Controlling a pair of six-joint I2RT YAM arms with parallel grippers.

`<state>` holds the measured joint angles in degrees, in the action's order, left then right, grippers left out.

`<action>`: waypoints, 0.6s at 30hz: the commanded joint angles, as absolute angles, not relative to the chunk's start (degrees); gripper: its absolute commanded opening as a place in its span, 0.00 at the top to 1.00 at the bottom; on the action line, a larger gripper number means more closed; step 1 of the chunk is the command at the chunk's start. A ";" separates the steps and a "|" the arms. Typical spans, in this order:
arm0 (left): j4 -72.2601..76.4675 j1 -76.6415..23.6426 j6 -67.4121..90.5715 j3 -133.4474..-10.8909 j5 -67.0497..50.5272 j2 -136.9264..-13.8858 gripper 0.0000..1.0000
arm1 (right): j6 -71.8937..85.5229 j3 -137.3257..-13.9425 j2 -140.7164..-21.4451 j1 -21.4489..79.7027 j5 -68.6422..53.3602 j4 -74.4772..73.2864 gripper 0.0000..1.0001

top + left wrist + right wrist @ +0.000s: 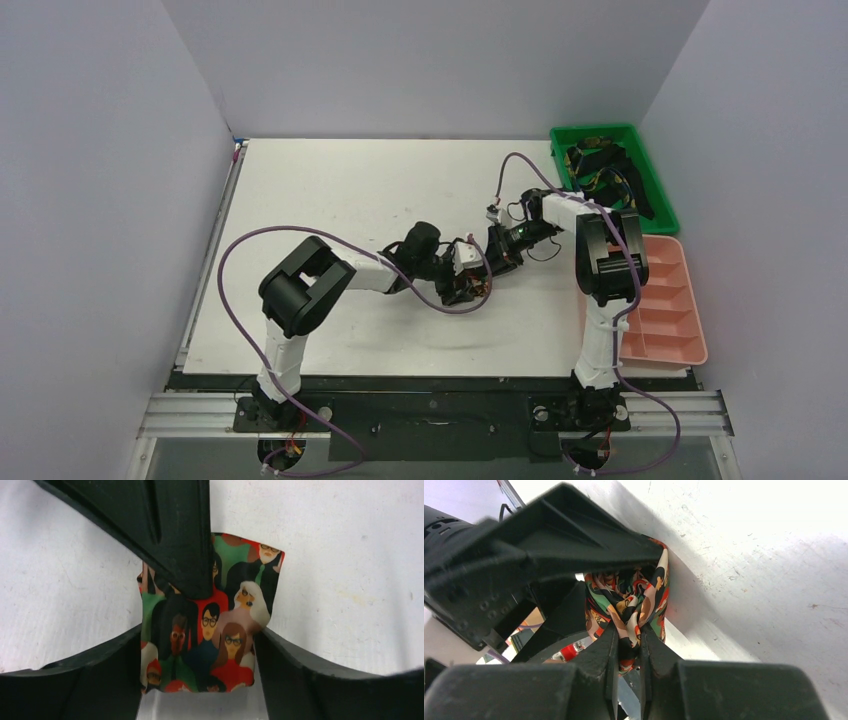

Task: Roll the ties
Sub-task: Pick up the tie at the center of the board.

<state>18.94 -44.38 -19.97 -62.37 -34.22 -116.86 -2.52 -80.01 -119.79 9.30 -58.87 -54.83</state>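
Note:
The tie with a red, green and black print of faces (220, 630) is bunched into a roll on the white table. My left gripper (197, 680) holds the roll across its width, with a finger against each side. My right gripper (628, 640) is shut on a fold at the end of the same tie (634, 600); one of its fingers (170, 530) crosses over the roll in the left wrist view. In the top view both grippers, left (462, 275) and right (497, 255), meet mid-table and mostly hide the tie.
A green bin (655, 195) at the back right holds other dark ties (600, 170) with yellow-green patterns. A pink divided tray (668, 300) stands in front of it at the right edge. Purple cables (240, 250) loop from both arms. Grey walls enclose the table.

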 commanded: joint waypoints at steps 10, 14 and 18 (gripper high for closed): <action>26.54 -45.03 -16.22 -56.99 -34.74 -111.23 0.03 | -2.08 -76.87 -111.44 13.60 -54.52 -51.32 1.00; 27.44 -45.65 -17.06 -57.67 -34.92 -114.59 0.01 | -0.41 -76.54 -110.05 14.13 -54.92 -50.03 1.00; 24.97 -46.12 -17.76 -58.39 -35.50 -115.71 0.31 | -0.01 -76.03 -108.60 14.54 -55.80 -49.58 1.00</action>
<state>25.65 -45.76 -16.84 -56.18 -34.61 -114.52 -0.75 -76.38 -113.16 14.33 -54.37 -51.72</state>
